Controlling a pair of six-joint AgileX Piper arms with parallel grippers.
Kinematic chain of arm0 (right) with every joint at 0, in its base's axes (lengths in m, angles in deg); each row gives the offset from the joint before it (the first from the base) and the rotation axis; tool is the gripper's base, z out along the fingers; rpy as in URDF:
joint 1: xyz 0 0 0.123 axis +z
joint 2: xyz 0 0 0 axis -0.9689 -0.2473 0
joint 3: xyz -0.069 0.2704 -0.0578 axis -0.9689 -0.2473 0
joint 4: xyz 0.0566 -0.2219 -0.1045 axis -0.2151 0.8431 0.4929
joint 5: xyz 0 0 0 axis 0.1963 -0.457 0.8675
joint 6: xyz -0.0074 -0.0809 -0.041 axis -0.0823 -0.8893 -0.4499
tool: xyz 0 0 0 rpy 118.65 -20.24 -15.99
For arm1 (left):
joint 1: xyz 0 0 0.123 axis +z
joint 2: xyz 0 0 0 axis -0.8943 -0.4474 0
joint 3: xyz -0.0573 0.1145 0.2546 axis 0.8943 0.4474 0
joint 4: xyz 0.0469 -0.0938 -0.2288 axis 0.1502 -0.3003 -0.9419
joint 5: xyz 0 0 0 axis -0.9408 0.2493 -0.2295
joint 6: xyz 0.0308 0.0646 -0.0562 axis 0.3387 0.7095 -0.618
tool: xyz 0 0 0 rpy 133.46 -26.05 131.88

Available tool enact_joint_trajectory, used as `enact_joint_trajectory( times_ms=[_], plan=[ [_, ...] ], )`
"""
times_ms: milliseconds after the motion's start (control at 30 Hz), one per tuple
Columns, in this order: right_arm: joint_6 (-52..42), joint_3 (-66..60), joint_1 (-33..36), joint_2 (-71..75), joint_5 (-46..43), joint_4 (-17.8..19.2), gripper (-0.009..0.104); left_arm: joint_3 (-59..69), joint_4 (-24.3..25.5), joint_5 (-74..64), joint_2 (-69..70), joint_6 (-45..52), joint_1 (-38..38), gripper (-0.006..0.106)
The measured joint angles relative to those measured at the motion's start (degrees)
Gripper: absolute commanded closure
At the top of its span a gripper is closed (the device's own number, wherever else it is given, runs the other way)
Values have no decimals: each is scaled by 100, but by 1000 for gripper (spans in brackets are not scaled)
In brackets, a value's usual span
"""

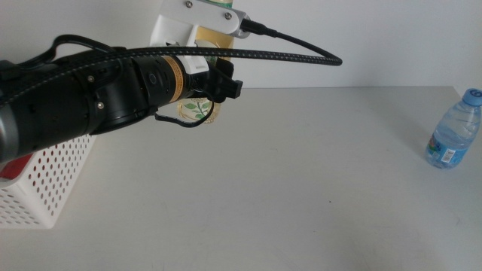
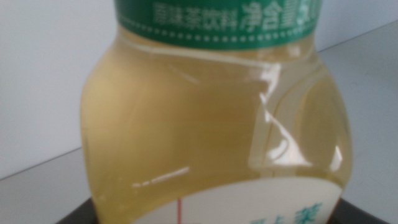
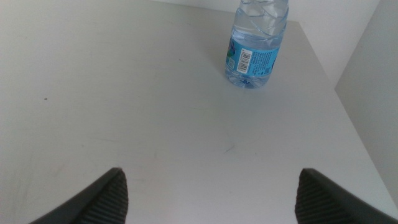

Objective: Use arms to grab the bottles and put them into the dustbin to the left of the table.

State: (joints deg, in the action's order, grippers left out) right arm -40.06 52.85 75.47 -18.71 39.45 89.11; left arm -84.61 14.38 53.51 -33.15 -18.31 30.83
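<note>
Left tool (image 1: 207, 94) grasps the yellow tea bottle (image 2: 211, 130), held above the bench (image 1: 301, 188) near the white perforated dustbin (image 1: 45, 184) at left. Right tool (image 3: 208, 193) is released, jaws spread, facing the upright water bottle (image 3: 256, 43) at far right.

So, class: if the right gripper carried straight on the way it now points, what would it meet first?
Probably the water bottle. The right gripper, fingers apart, points across bare table toward it, though the bottle stands slightly off its centre line, so it might just pass alongside.
</note>
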Motion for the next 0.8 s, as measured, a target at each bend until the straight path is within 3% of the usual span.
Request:
enact_joint_trajectory(
  times_ms=[167,267,367,467,633,800],
  plan=[
    [0,0,0,0,0,0,10,1,-18,-76,173,63,0,102],
    [0,0,0,0,0,0,10,1,-362,-80,182,71,19,102],
    [0,0,0,0,0,0,10,1,-1116,-349,182,185,86,102],
    [0,0,0,0,0,0,10,1,-2137,-869,182,884,169,102],
    [0,0,0,0,0,0,10,-23,-4210,-1426,269,3113,544,102],
    [0,0,0,0,0,0,10,-516,-5562,-2519,284,4745,1240,102]
  ],
)
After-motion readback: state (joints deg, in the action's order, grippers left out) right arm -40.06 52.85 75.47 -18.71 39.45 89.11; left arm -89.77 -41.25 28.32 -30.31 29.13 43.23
